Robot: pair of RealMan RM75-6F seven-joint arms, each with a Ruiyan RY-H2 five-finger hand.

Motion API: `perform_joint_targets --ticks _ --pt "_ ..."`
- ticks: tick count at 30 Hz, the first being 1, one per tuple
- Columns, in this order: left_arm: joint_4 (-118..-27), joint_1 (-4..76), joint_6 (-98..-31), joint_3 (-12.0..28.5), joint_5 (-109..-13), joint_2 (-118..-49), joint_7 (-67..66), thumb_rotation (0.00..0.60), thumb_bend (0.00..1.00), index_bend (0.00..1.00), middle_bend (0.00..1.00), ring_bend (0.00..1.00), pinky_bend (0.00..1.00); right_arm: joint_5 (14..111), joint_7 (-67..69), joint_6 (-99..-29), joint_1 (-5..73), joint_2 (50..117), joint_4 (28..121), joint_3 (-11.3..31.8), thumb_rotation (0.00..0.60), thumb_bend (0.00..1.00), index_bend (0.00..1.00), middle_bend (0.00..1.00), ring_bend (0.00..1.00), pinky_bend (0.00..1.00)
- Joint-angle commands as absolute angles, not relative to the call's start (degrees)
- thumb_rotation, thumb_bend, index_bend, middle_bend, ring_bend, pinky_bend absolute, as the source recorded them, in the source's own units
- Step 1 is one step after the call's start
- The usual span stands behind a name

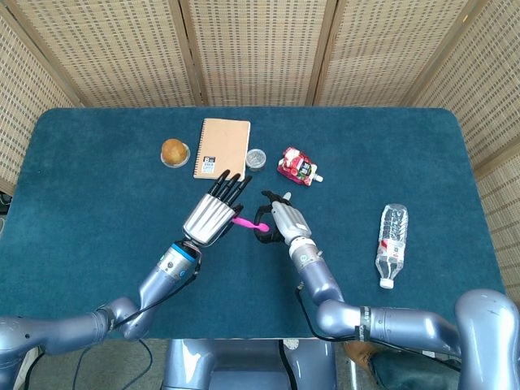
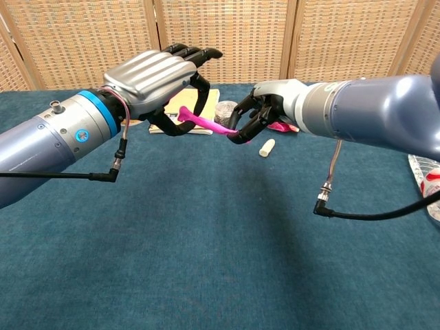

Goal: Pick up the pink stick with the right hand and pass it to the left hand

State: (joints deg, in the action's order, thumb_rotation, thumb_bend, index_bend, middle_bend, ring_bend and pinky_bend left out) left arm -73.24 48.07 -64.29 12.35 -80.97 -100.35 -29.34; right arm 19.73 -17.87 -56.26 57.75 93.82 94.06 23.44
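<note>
The pink stick [image 1: 247,222] [image 2: 207,124] hangs in the air above the blue table, between my two hands. My right hand [image 1: 280,220] [image 2: 260,112] pinches its right end with curled dark fingers. My left hand [image 1: 214,210] [image 2: 155,78] is spread over the stick's left end, most fingers stretched out above it and the thumb curled below. That end lies under the left palm, and the left index finger and thumb are closing on it.
At the back of the table [image 1: 89,203] lie a tan notebook [image 1: 221,148], a muffin in a cup [image 1: 174,152], a small round tin [image 1: 256,158] and a red pouch [image 1: 297,166]. A water bottle [image 1: 392,244] lies on its side at the right.
</note>
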Motion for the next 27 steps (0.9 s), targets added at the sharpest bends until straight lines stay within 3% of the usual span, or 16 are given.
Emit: perform_joint_targets --ticks 1,7,27 --pt "-73.16 48.02 -64.32 12.44 -80.61 -100.31 -29.56 0.600 0.62 0.72 0.00 0.00 0.00 19.86 -17.74 -56.23 57.63 93.70 94.09 23.34 0.600 0.67 0.66 0.14 0.00 0.00" --pt "-73.09 47.82 -64.50 12.33 -80.27 -99.88 -29.41 0.600 0.70 0.73 0.00 0.00 0.00 20.23 -17.25 -56.09 57.21 93.23 94.10 23.13 0.600 0.67 0.66 0.14 0.00 0.00" --pt "-75.57 45.60 -67.23 14.80 -78.20 -92.21 -26.78 0.600 0.71 0.76 0.00 0.00 0.00 20.58 -15.30 -55.62 54.65 89.61 94.42 22.51 0.600 0.67 0.66 0.14 0.00 0.00"
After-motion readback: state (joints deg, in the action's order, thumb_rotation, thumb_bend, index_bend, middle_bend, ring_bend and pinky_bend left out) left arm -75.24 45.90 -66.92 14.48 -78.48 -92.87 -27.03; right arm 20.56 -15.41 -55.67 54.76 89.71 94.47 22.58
